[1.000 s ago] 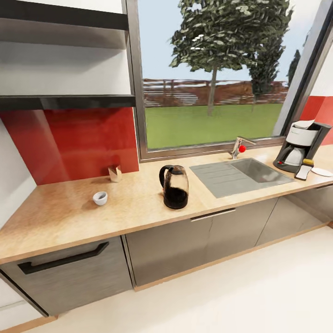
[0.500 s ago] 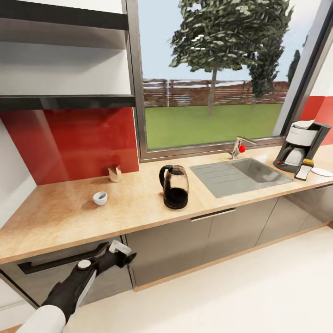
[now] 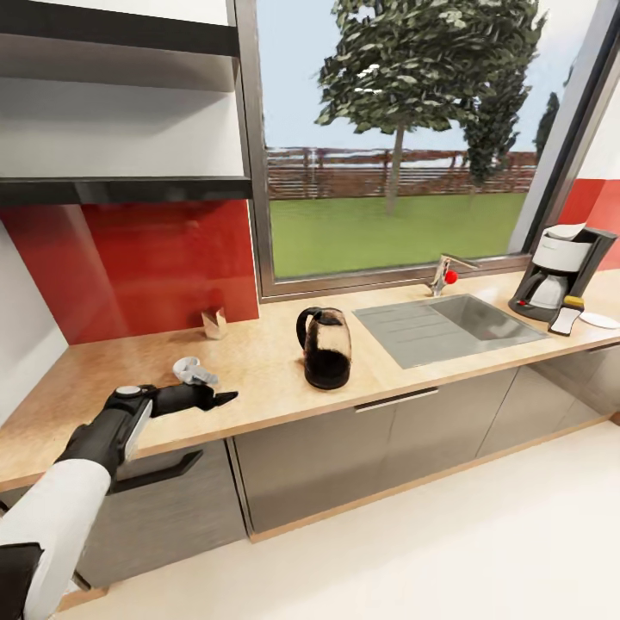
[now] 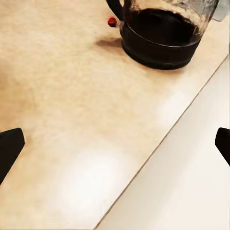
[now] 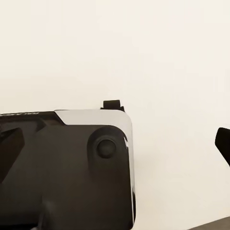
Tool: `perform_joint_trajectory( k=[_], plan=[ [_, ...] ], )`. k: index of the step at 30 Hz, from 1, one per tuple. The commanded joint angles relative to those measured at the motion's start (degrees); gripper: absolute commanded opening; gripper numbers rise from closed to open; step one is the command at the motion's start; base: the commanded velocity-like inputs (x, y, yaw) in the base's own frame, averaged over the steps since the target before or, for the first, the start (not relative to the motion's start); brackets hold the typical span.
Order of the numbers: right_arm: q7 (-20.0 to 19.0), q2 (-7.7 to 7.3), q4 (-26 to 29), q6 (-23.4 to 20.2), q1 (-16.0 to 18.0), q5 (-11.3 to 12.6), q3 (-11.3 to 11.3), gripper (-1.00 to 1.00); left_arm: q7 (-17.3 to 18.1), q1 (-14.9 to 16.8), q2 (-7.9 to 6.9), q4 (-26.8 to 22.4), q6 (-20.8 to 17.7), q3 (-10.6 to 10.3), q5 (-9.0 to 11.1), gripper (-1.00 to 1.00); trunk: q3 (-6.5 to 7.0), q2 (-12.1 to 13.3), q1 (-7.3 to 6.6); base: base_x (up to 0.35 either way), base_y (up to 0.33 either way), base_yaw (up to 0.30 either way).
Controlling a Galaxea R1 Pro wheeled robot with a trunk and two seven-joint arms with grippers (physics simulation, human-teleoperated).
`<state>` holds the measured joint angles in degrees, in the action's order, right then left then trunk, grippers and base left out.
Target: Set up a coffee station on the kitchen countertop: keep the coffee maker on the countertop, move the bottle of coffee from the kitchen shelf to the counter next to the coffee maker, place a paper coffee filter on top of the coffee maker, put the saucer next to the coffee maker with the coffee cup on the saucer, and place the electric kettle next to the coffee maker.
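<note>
bare countertop [image 3: 258, 379] lies ahead of the left claw [image 3: 213, 387]; the cup [image 3: 184, 368] sits just behind it, the kettle [image 3: 325, 348] beyond.

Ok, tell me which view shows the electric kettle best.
The head view: the whole electric kettle stands upright on the countertop, handle and lid visible. The left wrist view catches its dark base and lower glass, cropped at the top.

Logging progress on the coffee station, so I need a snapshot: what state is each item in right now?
Electric kettle: upright on countertop, dark inside.
Coffee cup: upright, not on saucer.
Coffee maker: standing beside the sink.
Saucer: flat, no cup on it.
Left pincer: open, holding nothing.
</note>
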<state>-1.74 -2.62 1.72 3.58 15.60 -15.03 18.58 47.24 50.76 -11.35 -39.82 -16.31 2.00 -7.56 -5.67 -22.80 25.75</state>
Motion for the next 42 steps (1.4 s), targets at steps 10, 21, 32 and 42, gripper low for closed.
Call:
perform_joint_trajectory(
  k=[10, 21, 32, 42],
  plan=[
    [-0.2, 0.07, -0.1, 0.2, 0.0, -0.1, 0.8, 1.00, 0.5, 1.7, -1.89, -5.2, -0.8, 0.3, -0.5, 1.00, -0.13, -0.1, 0.04, 0.076, 0.065, -0.077],
    [-0.2, 0.07, -0.1, 0.2, 0.0, -0.2, 0.8, 1.00, 0.4, 1.7, -1.83, -5.3, -0.7, 0.3, -0.5, 1.00, -0.13, -0.1, 0.04, 0.232, 0.232, -0.277],
    [-0.2, 0.07, -0.1, 0.2, 0.0, -0.2, 0.7, 1.00, 4.6, 2.0, -4.85, -5.3, -0.6, 0.0, -0.6, 1.00, -0.13, -0.1, 0.04, 0.155, 0.145, -0.184],
    [-0.4, 1.11, 0.0, 0.2, 0.0, -0.4, 0.6, 1.00, 7.3, 0.7, -5.11, -5.3, -0.3, -0.1, -0.4, 1.00, -0.13, -0.1, 0.03, 0.002, 0.001, -0.002]
  ],
)
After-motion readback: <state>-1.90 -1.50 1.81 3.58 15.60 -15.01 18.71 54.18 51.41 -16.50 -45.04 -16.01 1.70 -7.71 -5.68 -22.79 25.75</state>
